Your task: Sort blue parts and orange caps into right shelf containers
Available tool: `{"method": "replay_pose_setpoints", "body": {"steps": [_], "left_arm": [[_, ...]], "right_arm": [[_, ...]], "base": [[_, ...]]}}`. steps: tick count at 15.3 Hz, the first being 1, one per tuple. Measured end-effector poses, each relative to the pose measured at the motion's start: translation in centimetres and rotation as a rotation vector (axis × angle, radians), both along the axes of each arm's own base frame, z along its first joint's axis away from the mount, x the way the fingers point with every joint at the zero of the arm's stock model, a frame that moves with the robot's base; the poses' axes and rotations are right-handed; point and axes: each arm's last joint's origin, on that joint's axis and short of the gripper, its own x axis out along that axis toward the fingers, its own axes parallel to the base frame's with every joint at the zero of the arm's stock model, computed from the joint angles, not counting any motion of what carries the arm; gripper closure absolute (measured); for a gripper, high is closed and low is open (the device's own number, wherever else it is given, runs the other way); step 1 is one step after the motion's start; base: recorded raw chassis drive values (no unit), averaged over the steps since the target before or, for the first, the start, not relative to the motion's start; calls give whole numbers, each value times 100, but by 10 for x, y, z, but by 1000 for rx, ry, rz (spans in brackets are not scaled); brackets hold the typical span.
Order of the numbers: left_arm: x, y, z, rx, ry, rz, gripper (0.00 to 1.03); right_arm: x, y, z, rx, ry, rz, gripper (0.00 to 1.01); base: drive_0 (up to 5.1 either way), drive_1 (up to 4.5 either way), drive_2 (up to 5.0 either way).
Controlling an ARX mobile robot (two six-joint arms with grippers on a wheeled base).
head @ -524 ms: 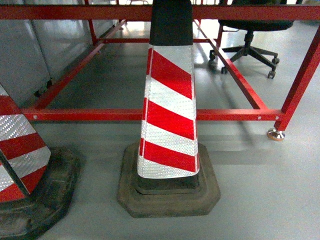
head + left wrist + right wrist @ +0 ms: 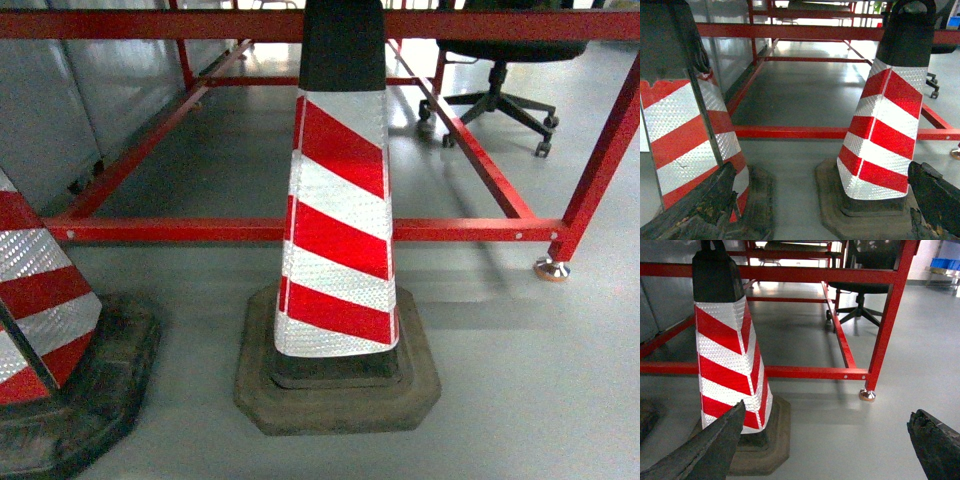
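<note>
In the head view, a striped cone [image 2: 340, 230] is seen before a red frame [image 2: 300, 230], a second cone [image 2: 45, 330] at left and a chair [image 2: 500, 60] behind; no gripper or crate is shown. In the left wrist view, the left gripper [image 2: 825, 210] is spread wide, empty. In the right wrist view, the right gripper [image 2: 825, 450] is likewise spread, empty; blue crates [image 2: 946, 263], blurred, are glimpsed far right.

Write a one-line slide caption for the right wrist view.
Open right claw hangs over grey floor beside a red-and-white striped cone, before a red frame and office chair.
</note>
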Motion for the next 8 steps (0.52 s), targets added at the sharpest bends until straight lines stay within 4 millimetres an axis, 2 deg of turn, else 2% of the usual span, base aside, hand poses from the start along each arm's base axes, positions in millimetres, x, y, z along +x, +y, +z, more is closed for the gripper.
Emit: {"method": "replay_pose_setpoints", "body": {"steps": [8], "left_arm": [[0,0,0,0,3,0,5]], "right_arm": [[0,0,0,0,3,0,3]], "base": [[0,0,0]]}}
